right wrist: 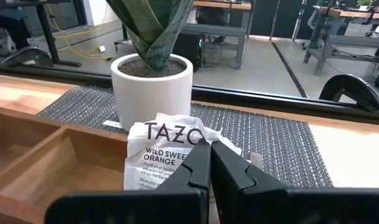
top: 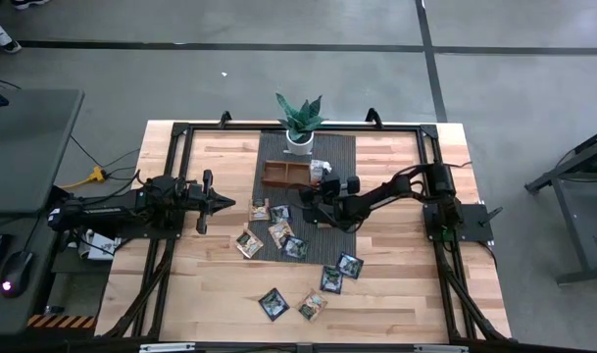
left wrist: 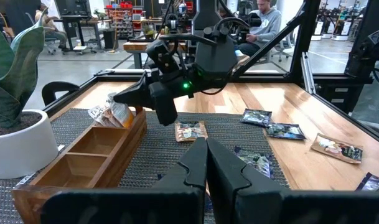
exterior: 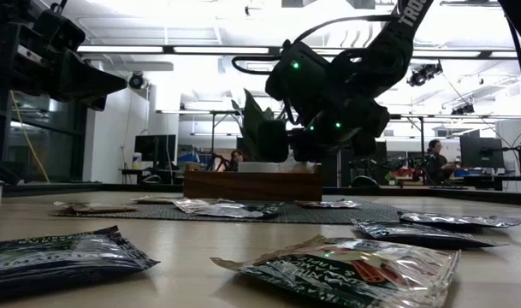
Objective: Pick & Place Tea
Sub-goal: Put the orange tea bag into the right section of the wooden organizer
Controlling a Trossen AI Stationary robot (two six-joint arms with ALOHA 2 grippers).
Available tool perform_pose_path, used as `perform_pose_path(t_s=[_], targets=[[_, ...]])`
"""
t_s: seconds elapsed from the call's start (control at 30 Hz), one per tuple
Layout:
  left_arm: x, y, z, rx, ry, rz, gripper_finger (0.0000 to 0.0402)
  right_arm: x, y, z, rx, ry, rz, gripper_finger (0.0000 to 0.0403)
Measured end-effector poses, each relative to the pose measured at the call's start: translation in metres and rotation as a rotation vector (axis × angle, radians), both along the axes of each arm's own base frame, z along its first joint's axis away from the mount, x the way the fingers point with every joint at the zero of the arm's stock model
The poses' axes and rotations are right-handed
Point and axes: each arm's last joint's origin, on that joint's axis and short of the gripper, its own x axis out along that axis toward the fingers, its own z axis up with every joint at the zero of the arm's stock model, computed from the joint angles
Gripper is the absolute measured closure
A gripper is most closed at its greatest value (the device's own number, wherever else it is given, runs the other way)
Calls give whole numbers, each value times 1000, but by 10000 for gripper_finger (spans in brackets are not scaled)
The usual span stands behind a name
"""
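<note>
Wooden planks make up the table [top: 396, 284], with one dark woven mat [top: 337, 157] laid across its middle. One brown tray [top: 283, 175] with three compartments lies on the mat's far part, and just behind it stands one green plant [top: 300, 116] in a white pot.

Two dark arms work here. The left gripper [top: 229, 203] hangs over the bare wood left of the mat, its fingers pressed together on nothing. The right gripper [top: 311, 192] reaches across the mat to the tray's right end; in its wrist view the fingers are pinched together against one white-and-orange sachet [right wrist: 167, 155], which stands over the tray's end compartment, just in front of the pot. Whether it rests on the tray cannot be told.

Nine more tea sachets [top: 290, 244] lie flat in the high view: five clustered on the mat's near left part, two [top: 339, 271] on the wood just off the mat's near edge, and two [top: 292, 303] nearer the table's front edge.
</note>
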Motion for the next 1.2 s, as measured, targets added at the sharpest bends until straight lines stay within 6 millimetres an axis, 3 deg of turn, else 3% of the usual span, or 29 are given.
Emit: perform_pose_path(t_s=[0.17, 0.47, 0.67, 1.2], targets=[[0, 0, 0, 0, 0, 0, 401, 1, 0, -1, 32, 19, 32, 379], [0, 0, 0, 0, 0, 0, 401, 1, 1, -2, 46, 36, 51, 273], [0, 0, 0, 0, 0, 0, 401, 3, 1, 0, 55, 75, 84, 224], [0, 0, 0, 0, 0, 0, 401, 21, 3, 21, 39, 215, 181, 210]])
